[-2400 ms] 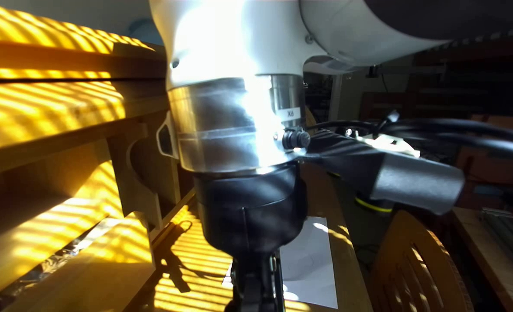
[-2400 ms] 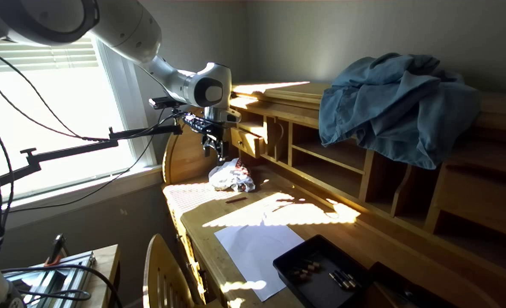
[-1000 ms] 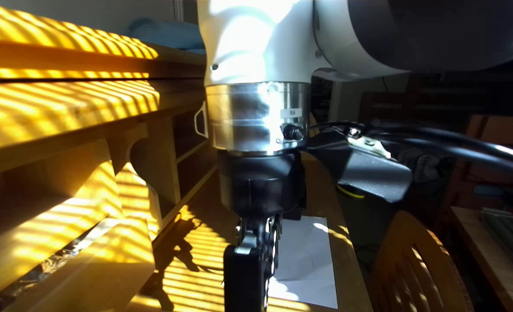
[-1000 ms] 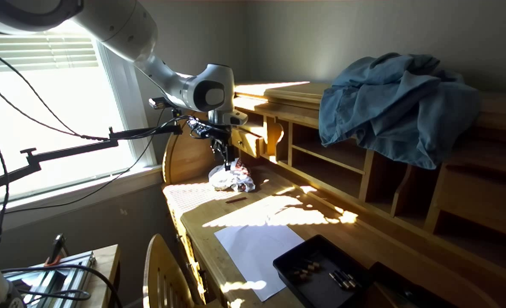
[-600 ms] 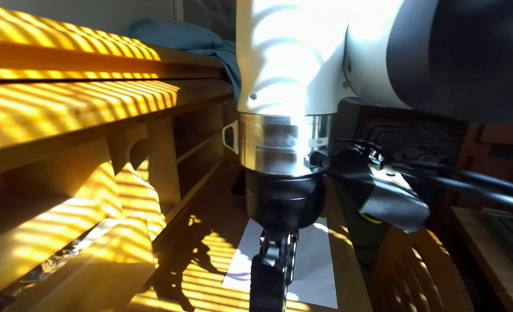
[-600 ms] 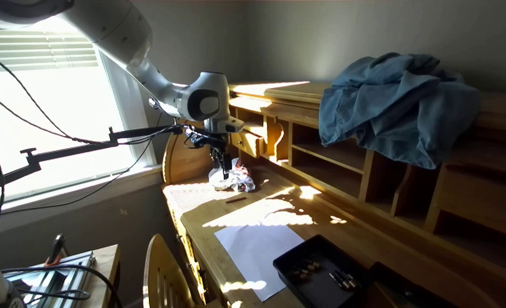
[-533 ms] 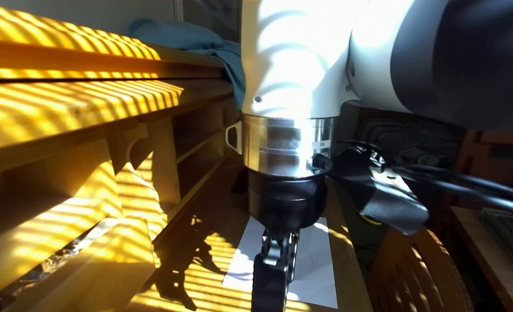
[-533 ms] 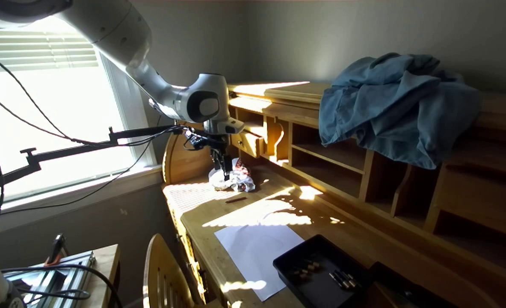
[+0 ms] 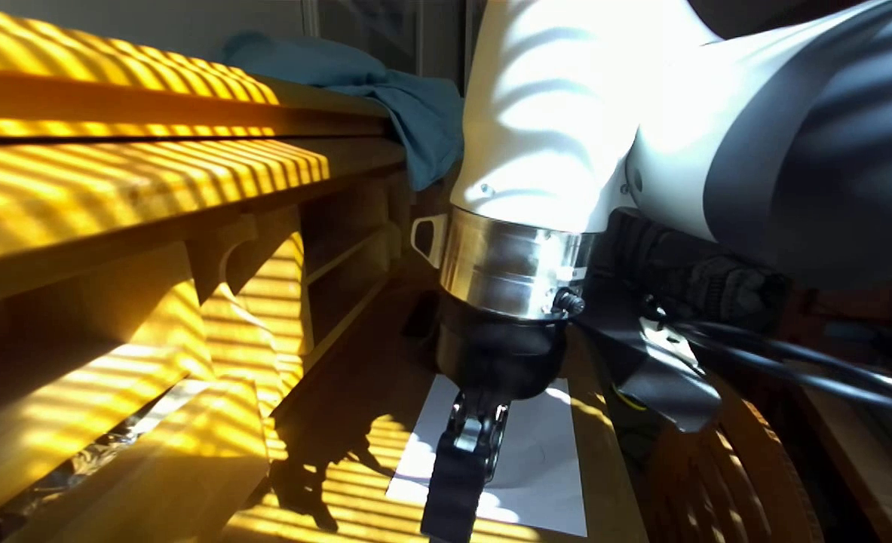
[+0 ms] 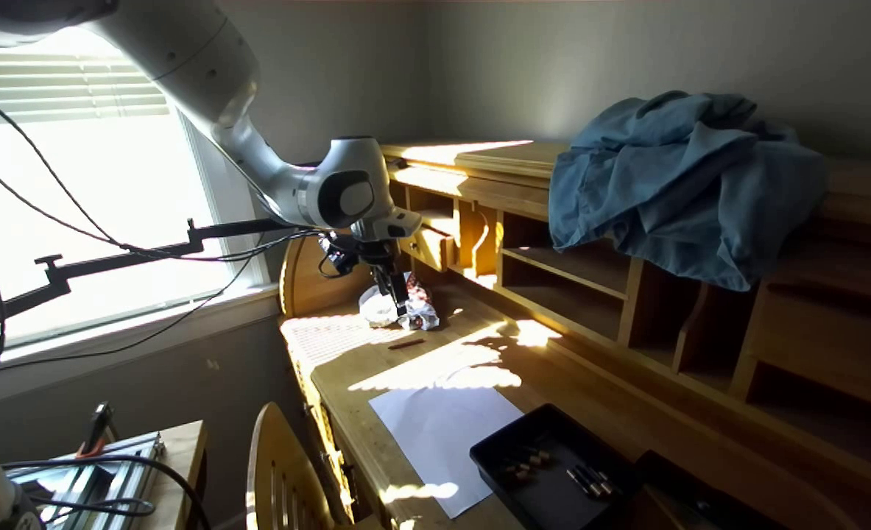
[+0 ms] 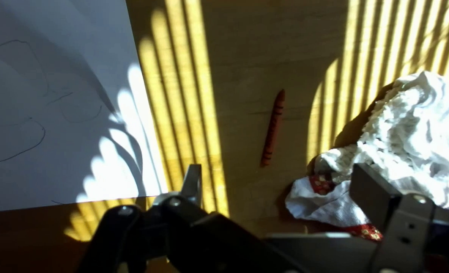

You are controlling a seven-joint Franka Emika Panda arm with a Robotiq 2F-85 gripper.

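My gripper (image 11: 281, 185) is open and empty above the wooden desk, its two fingers wide apart in the wrist view. A red crayon (image 11: 273, 129) with black bands lies on the desk, ahead of the gap between the fingers. It also shows in an exterior view (image 10: 406, 344). A crumpled white cloth with red and gold parts (image 11: 410, 132) lies at the right and is partly hidden behind one finger. In an exterior view the gripper (image 10: 400, 308) overlaps this cloth (image 10: 424, 309); I cannot tell whether they touch. A white paper (image 11: 57, 87) with thin pencil lines lies at the left.
A black tray (image 10: 553, 504) with several small cylinders stands beside the paper. The hutch (image 10: 564, 254) with compartments and a pulled-out drawer (image 10: 424, 246) runs along the desk's back. A blue cloth (image 10: 685, 184) hangs over its top. A wooden chair (image 10: 280, 471) stands at the desk's front.
My arm has come down toward the desk and the gripper has tilted, its fingertips now lower, near the white cloth and the crayon. The crayon, cloth, paper and tray have not moved.
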